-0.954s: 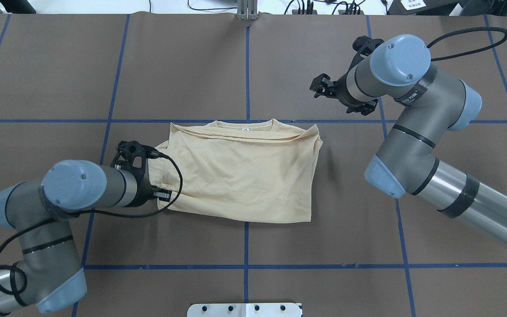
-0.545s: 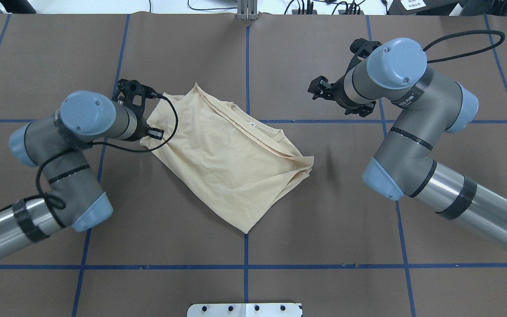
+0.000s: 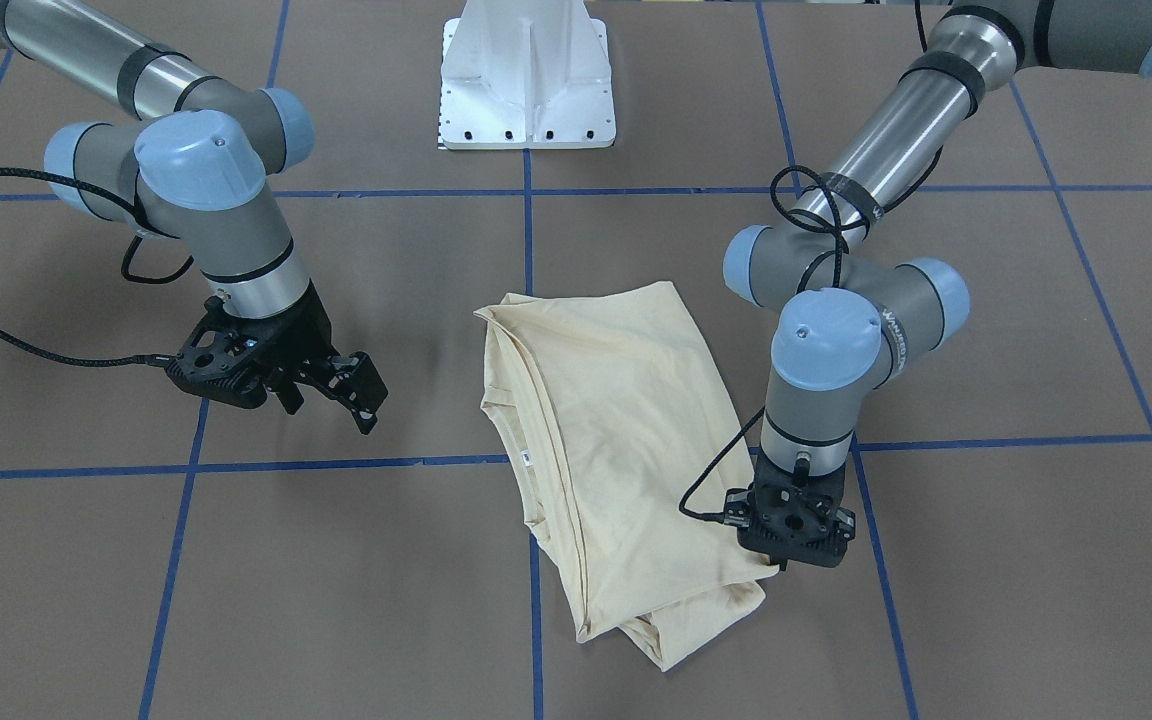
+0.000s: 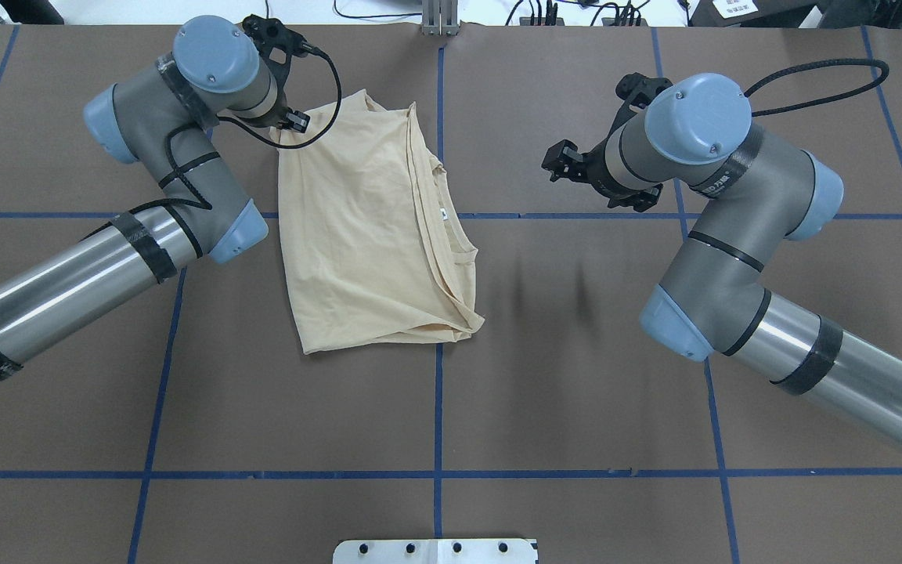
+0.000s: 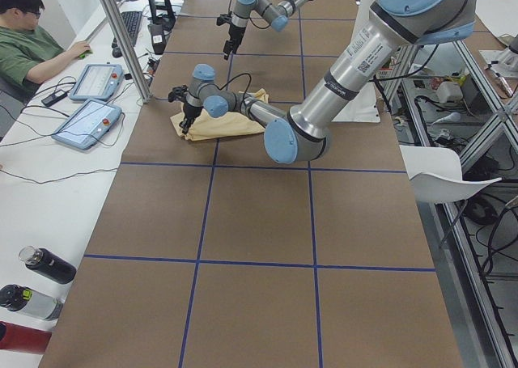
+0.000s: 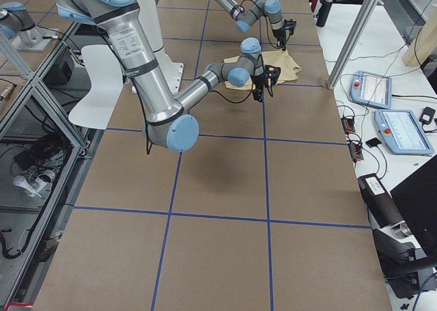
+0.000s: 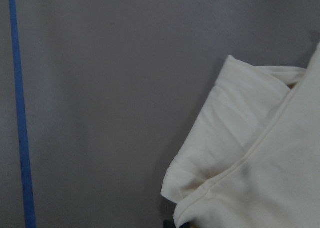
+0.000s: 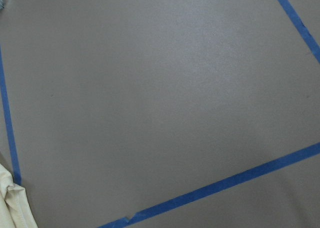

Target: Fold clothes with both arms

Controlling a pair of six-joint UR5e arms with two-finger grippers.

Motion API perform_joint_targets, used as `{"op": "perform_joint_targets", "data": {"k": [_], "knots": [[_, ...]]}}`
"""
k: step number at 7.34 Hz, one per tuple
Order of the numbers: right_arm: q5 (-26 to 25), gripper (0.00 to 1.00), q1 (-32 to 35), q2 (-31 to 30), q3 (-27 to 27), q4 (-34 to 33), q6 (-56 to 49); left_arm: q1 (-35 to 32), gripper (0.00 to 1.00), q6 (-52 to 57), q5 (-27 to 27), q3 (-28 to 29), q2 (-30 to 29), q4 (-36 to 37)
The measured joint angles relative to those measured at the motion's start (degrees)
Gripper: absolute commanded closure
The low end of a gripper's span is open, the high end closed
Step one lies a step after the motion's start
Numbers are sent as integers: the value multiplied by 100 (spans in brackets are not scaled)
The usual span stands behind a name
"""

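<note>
The cream-yellow shirt (image 4: 365, 235) lies folded on the brown table, plain side up, with its collar and small white neck label (image 4: 443, 213) turned toward the right. It also shows in the front view (image 3: 616, 440). My left gripper (image 4: 280, 135) is shut on the shirt's far left corner, low at the table (image 3: 779, 568). The left wrist view shows that folded corner (image 7: 260, 153). My right gripper (image 4: 559, 163) is open and empty, above bare table to the right of the shirt (image 3: 351, 395). The print is hidden.
Blue tape lines (image 4: 437, 439) divide the brown table into squares. The white pedestal base (image 3: 526, 70) stands at the robot's side. A metal post (image 4: 439, 19) stands at the far edge. An operator (image 5: 32, 40) and tablets (image 5: 87, 121) are beyond the far edge.
My left gripper has swung from the near left toward the far edge, dragging the shirt's corner along. The shirt has turned about a quarter turn clockwise. The right arm has barely moved.
</note>
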Motion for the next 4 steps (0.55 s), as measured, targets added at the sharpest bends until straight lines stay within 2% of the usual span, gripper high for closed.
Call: {"op": "perform_joint_targets", "data": {"k": [1,2,4], "knots": [[-3,0,-10,21,-11,-3,5,-107,0,275,-122,61,-39,-191],[-45,0,-42,106,-62,-13,28,-224,0,439,-526,-62,32,-297],[-267,0,-253,729,-612,-39,264,-337,0,468,-1278,-1033,657,-335]]}}
